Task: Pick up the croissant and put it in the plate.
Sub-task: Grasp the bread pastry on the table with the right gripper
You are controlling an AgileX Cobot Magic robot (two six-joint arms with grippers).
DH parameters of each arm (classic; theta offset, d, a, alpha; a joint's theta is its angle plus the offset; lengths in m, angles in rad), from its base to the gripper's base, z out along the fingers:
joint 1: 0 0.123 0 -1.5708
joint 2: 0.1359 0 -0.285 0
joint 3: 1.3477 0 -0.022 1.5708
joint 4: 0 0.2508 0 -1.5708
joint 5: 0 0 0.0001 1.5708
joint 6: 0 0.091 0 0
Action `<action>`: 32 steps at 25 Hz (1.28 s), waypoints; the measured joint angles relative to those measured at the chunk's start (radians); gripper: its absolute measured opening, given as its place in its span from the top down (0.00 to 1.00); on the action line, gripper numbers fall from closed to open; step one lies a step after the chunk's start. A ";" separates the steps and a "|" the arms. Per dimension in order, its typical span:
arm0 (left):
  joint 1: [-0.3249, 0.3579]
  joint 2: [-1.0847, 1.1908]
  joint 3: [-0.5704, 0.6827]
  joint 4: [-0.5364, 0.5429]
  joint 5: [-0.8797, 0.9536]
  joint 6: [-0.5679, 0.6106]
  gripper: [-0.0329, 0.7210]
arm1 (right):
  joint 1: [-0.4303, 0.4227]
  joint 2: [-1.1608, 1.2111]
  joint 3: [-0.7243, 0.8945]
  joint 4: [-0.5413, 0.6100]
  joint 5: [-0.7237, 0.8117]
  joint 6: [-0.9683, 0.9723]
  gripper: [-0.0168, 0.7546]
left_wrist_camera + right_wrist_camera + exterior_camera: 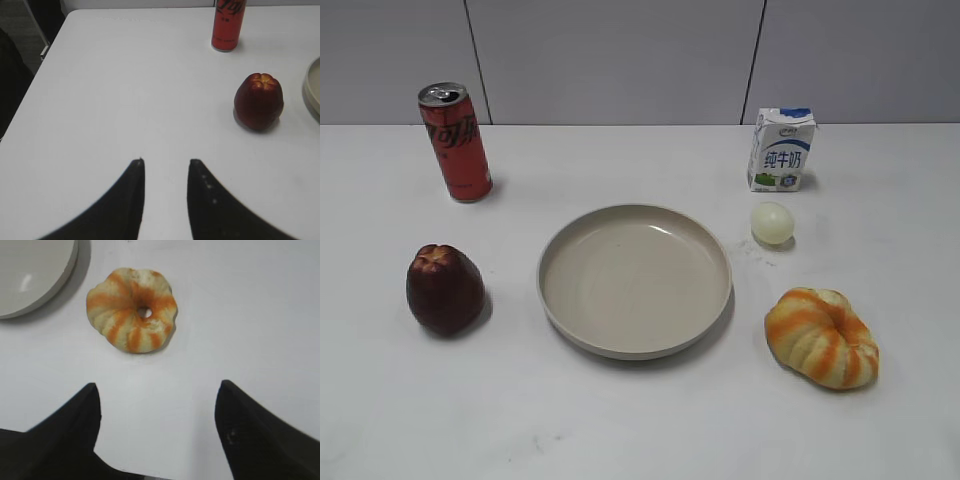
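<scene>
Croissant (131, 310) lay on the worktop (640, 420), near right of the empty plate (635, 280), untouched. Right claw (157, 400) hung short of it, spread wide, likely for grasping. Left claw (166, 167) idled slightly parted, near the apple (258, 101).

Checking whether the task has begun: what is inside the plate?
Nothing: the round, shallow beige plate shows only bare surface. The orange-and-cream striped croissant lies on the table beside it. Nothing covers the plate's inside.
</scene>
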 joint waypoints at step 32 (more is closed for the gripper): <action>0.000 0.000 0.000 0.000 0.000 0.000 0.65 | 0.333 0.994 -0.393 -0.098 -0.141 0.069 0.66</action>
